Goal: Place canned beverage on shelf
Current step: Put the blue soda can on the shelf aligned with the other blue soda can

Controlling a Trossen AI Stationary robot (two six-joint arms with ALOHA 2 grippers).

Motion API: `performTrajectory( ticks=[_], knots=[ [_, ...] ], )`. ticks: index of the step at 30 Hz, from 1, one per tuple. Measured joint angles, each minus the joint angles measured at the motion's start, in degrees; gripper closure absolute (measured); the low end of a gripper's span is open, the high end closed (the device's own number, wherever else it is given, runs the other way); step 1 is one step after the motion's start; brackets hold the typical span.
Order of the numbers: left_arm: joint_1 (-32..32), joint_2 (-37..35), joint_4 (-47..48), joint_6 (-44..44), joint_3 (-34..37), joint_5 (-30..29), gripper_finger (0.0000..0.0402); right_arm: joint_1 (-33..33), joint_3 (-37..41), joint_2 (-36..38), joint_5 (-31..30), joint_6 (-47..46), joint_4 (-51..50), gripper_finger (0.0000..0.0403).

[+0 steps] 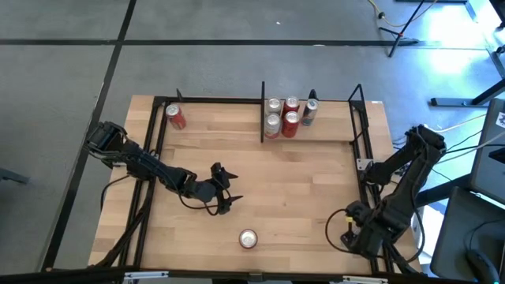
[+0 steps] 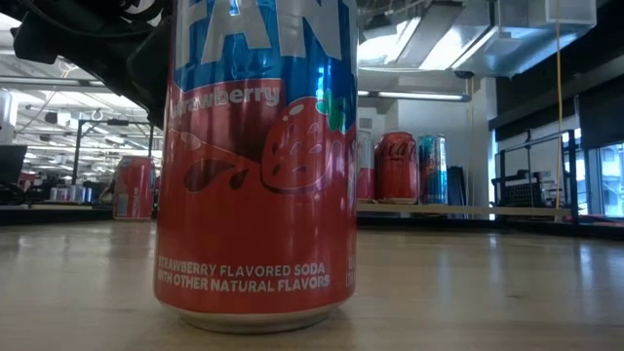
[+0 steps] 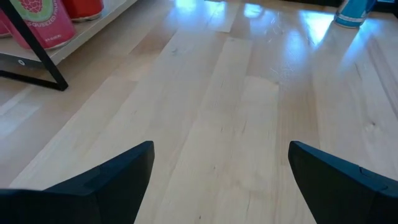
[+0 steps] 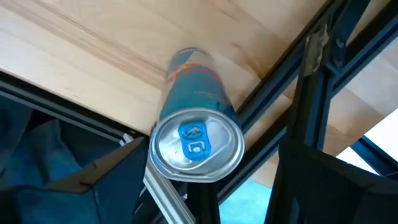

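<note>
A red strawberry soda can stands upright on its base on the tabletop near the front edge; it fills the low view. The shelf runs along the table's far side and holds several upright cans, with one more can on the tabletop at the far left corner. My left gripper is open and empty over the middle of the table, behind the soda can; it also shows in its wrist view. My right gripper is open at the table's front right corner, above a blue can.
Black metal uprights and side rails frame the shelf and the table. In the left wrist view, bare wood lies ahead of the fingers, with shelf cans on one side and a blue can farther off.
</note>
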State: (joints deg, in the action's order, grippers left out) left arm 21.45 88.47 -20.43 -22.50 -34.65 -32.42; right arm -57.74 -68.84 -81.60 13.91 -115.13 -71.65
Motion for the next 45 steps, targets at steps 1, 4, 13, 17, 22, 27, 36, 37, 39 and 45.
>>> performTrajectory(
  ticks=[1,4,13,17,22,27,36,37,39,45],
  knots=[
    [0.0,0.0,0.0,0.0,0.0,0.0,0.0040,0.0,0.0,-0.2,0.0,0.0,0.0,0.0054],
    [0.0,0.0,0.0,0.0,0.0,0.0,0.0041,0.0,0.0,-1.1,-1.1,-0.1,0.7,0.0054],
    [0.0,0.0,0.0,0.0,0.0,0.0,0.0041,0.0,3.2,-2.8,-0.4,4.3,3.5,0.0056],
    [0.0,0.0,0.0,0.0,0.0,0.0,0.0041,0.0,6.9,-2.8,4.5,6.3,7.9,0.0089],
    [0.0,0.0,0.0,0.0,0.0,0.1,0.0041,1.5,7.6,-2.6,2.5,12.9,8.7,0.0190],
    [0.0,0.0,0.0,0.0,0.0,0.1,0.0041,5.4,7.4,-2.6,1.7,26.9,8.3,0.0198],
    [0.0,0.0,-0.9,1.7,0.0,-0.1,0.0041,21.9,5.2,-2.6,-13.7,63.2,8.0,0.0198],
    [0.0,0.0,-1.4,1.7,0.0,0.1,0.0041,24.2,5.0,-2.7,-13.8,67.3,8.1,0.0198],
    [0.1,0.0,-2.6,1.7,0.0,0.4,0.0041,28.4,4.2,-2.7,-13.8,75.0,8.0,0.0198],
    [0.2,0.0,-6.4,2.9,0.0,0.4,0.0040,38.4,-0.9,-3.1,-16.8,96.2,2.0,0.0198]
  ],
)
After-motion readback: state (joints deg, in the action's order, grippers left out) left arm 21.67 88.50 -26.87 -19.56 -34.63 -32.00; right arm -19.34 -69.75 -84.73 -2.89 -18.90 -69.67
